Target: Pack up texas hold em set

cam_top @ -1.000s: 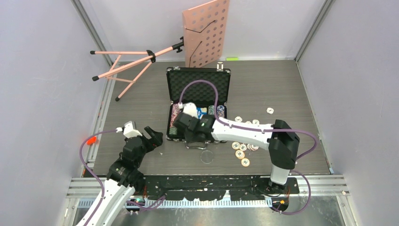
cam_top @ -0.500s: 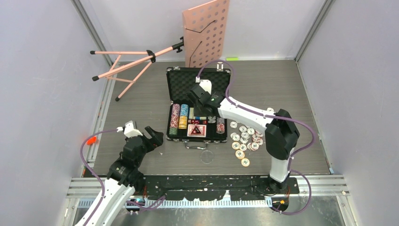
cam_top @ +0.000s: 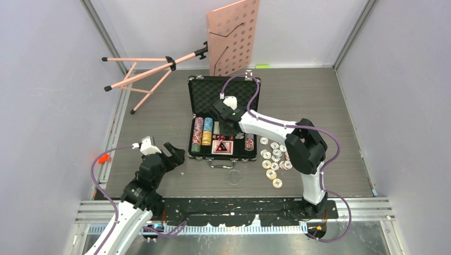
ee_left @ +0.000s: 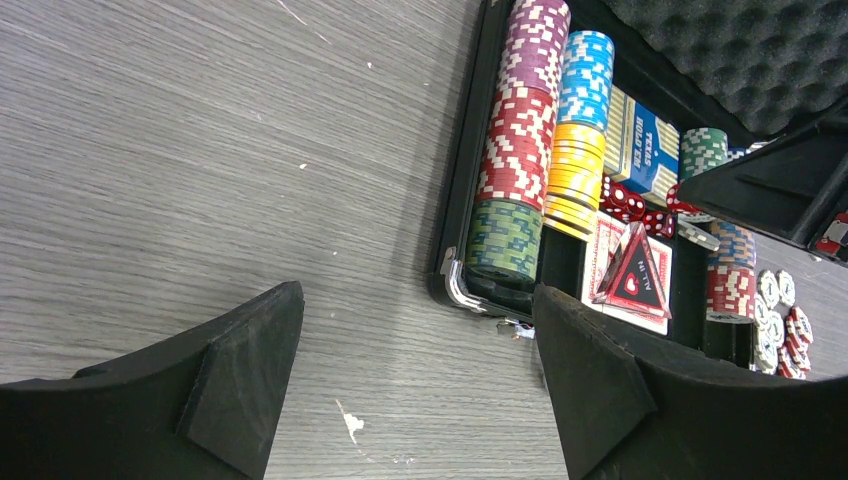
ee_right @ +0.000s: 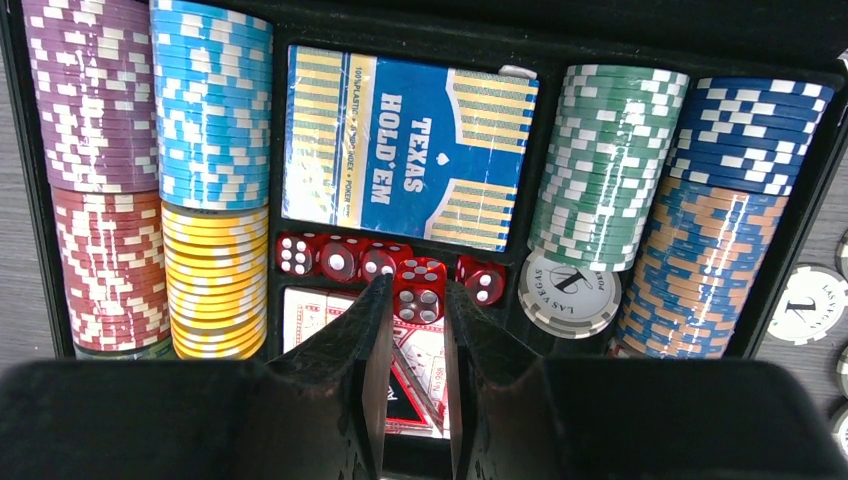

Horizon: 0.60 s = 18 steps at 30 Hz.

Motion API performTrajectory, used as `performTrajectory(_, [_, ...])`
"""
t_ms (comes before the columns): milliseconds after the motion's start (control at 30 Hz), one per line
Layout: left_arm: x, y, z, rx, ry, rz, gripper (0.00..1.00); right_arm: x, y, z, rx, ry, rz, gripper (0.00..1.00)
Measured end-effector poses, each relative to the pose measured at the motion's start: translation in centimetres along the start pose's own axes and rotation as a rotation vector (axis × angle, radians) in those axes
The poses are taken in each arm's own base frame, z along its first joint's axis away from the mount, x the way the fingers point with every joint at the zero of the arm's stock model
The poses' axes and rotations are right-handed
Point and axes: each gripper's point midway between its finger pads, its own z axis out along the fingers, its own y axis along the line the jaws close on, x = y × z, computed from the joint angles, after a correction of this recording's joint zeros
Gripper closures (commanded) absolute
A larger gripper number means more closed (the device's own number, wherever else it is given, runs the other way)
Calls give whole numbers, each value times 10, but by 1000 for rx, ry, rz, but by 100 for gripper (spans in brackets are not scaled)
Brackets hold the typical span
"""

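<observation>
My right gripper (ee_right: 418, 283) above the case (cam_top: 205, 95), narrowed about a red die (ee_right: 422, 298), hold unclear; my left gripper (ee_left: 418, 295) wide, empty.

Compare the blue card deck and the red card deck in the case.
The blue card deck reads TEXAS HOLD'EM between yellow-striped panels; the red card deck shows a dark triangle with a heart. The blue deck lies beyond the red dice, the red deck on their near side. Both lie flat in the case.

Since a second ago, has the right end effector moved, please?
Yes: the right end effector went from the case's near-left corner toward its lid, away from the handle.
</observation>
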Motion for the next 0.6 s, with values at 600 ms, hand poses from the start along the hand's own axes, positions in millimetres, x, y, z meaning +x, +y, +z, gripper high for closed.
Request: performTrajectory(600, [0,0,0,0,0,0,13,13,-1,16,26,36,17,86])
